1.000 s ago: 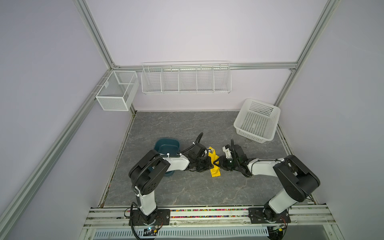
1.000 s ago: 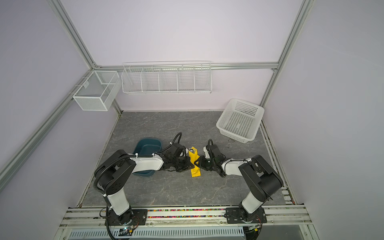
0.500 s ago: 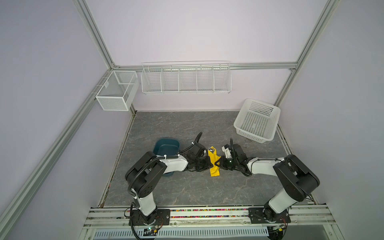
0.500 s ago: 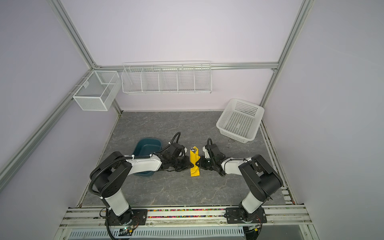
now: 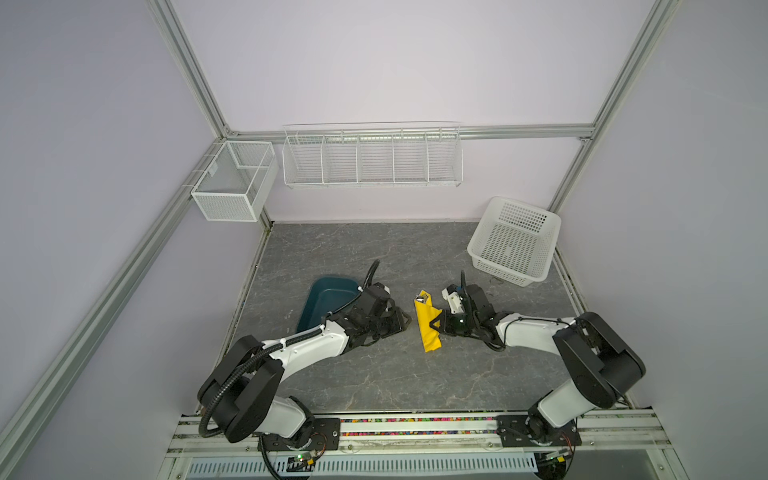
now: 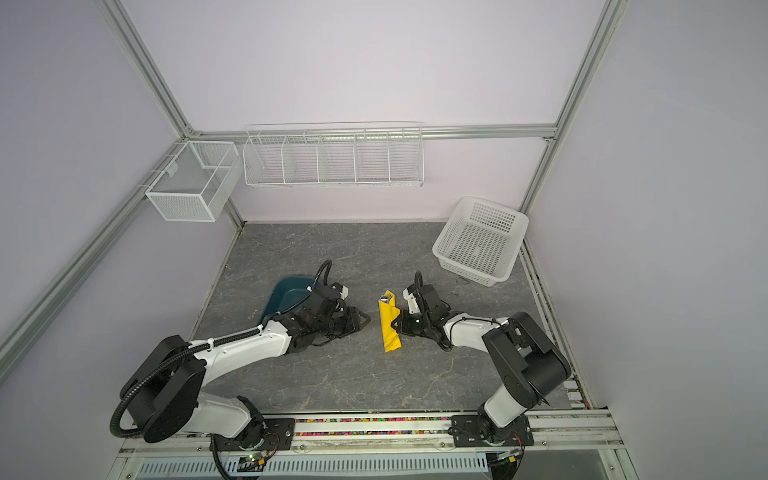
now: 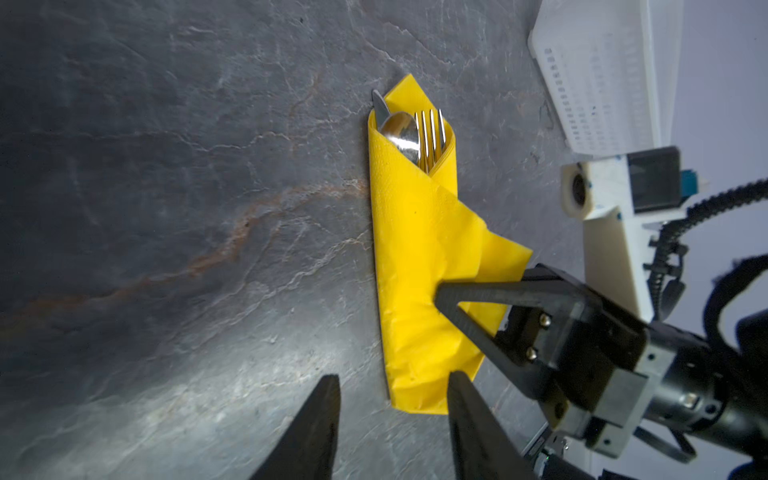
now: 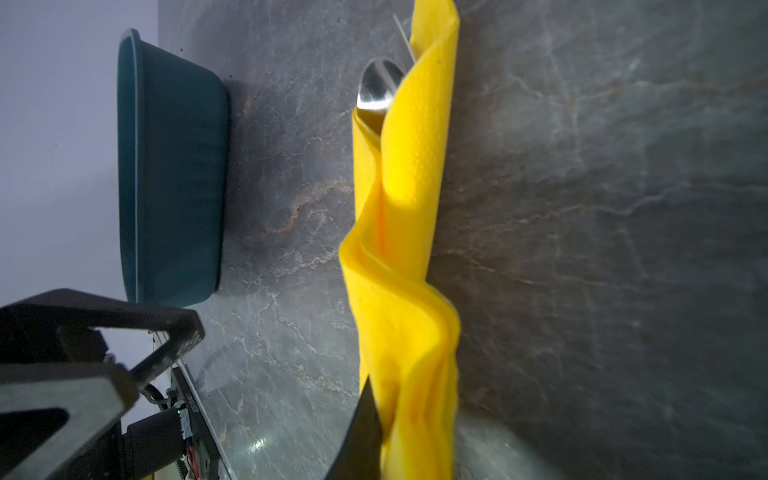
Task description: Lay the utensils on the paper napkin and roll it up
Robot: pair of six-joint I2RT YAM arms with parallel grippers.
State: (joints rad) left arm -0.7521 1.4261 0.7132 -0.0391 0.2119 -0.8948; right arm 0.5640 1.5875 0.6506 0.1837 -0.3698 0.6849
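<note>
The paper napkin (image 5: 428, 332) (image 6: 390, 332) lies mid-table as a narrow yellow bundle. The utensils (image 7: 415, 133) are wrapped in it; the spoon bowl, fork tines and knife tip stick out of its far end (image 5: 424, 296). A spoon (image 8: 376, 89) shows in the right wrist view. My left gripper (image 5: 405, 322) (image 7: 392, 376) is open just left of the bundle, nothing between its fingers. My right gripper (image 5: 435, 324) (image 6: 397, 325) (image 8: 386, 399) is shut on a loose fold of the napkin (image 8: 399, 249) at the bundle's right side; only one of its fingers (image 8: 368, 403) shows there.
A dark teal tray (image 5: 328, 303) (image 8: 174, 166) sits behind my left arm. A white perforated basket (image 5: 513, 241) (image 7: 602, 83) stands at the back right. Two wire baskets (image 5: 372, 156) (image 5: 232, 178) hang on the walls.
My left gripper has let go of the napkin, opened and drawn back to the left. My right gripper has closed on the napkin's fold.
</note>
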